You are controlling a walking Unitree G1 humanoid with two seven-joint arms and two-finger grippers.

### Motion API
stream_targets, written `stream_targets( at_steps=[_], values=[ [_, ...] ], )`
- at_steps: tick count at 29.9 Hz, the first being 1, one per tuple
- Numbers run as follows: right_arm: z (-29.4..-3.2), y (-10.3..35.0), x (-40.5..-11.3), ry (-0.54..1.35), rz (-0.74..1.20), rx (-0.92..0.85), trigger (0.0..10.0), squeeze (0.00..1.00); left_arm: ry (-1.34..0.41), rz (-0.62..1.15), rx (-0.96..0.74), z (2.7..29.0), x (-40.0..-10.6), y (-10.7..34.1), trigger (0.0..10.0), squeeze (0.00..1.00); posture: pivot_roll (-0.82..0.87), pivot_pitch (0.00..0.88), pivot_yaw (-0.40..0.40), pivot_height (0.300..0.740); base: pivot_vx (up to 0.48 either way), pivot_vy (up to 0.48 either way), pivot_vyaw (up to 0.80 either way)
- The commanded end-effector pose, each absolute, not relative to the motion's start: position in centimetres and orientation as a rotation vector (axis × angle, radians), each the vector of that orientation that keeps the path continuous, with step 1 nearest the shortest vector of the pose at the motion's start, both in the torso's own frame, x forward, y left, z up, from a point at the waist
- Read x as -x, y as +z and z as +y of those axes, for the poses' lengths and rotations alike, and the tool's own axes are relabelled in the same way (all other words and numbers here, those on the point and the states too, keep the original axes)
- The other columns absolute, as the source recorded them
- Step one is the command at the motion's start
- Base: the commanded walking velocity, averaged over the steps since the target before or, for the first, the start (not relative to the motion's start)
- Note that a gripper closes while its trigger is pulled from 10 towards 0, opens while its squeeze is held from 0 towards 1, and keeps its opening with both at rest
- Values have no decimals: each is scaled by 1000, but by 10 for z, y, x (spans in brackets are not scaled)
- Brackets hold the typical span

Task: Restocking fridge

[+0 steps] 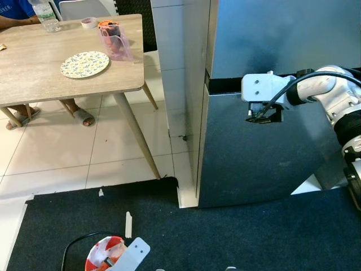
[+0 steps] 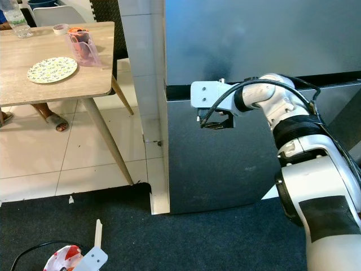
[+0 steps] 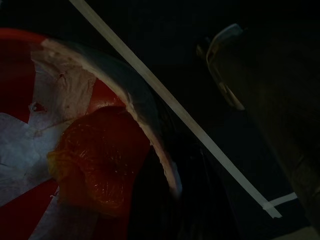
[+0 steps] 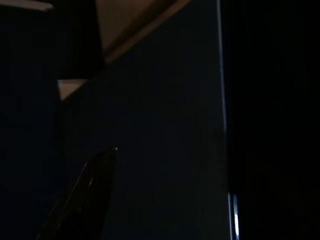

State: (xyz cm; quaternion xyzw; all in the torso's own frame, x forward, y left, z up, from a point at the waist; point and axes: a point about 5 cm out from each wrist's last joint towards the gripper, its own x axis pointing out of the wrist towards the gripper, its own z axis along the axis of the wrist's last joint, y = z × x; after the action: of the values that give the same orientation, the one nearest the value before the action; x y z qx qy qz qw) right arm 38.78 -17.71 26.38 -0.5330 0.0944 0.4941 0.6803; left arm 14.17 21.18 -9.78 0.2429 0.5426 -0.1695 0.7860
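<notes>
On the far left I have the pale wooden dining table, carrying a clear plastic water bottle, a round floral-patterned plate with nothing on it, and a clear pink plastic jug with something orange at its top; I can't tell what. A person's sandalled feet show under the table.

Low on the left, my left gripper hangs over a red-and-white round bowl on the dark carpet; the wrist view shows an orange, mesh-wrapped fruit lying in it. I cannot tell how those fingers stand.

To the right stands the tall grey metal fridge, both doors closed. My right gripper is raised at the dark seam between upper and lower doors; whether its fingers are apart or together I cannot tell.

I judge the step to be opening the fridge. Next I'd need a firm purchase on the door edge, then a pull outward.
</notes>
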Motion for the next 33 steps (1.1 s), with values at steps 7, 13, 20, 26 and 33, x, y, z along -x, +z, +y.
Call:
stream_targets(
  at_steps=[7, 13, 20, 26, 33],
  values=[
    [-173, 216, -363, 1493, 437, 1049, 10000, 0, -384, 1188, -507, 205, -134, -102, 10000, 0, -18, 115, -5, 740, 0, 0, 0],
    [-150, 265, -334, 1681, 122, 786, 10000, 0, -383, 1193, -502, 205, -132, -103, 10000, 0, -19, 115, -7, 740, 0, 0, 0],
    [-135, 314, -292, 1893, -176, 505, 10000, 0, -389, 1209, -500, 205, -126, -104, 10000, 0, -19, 115, -7, 740, 0, 0, 0],
    [-135, 326, -279, 1943, -296, 356, 10000, 0, -389, 1212, -498, 204, -125, -105, 10000, 0, -26, 110, -8, 740, 0, 0, 0],
    [-129, 304, -266, 1891, -258, 278, 10000, 0, -392, 1212, -493, 202, -125, -105, 10000, 0, -28, 107, -14, 740, 0, 0, 0]
  ],
)
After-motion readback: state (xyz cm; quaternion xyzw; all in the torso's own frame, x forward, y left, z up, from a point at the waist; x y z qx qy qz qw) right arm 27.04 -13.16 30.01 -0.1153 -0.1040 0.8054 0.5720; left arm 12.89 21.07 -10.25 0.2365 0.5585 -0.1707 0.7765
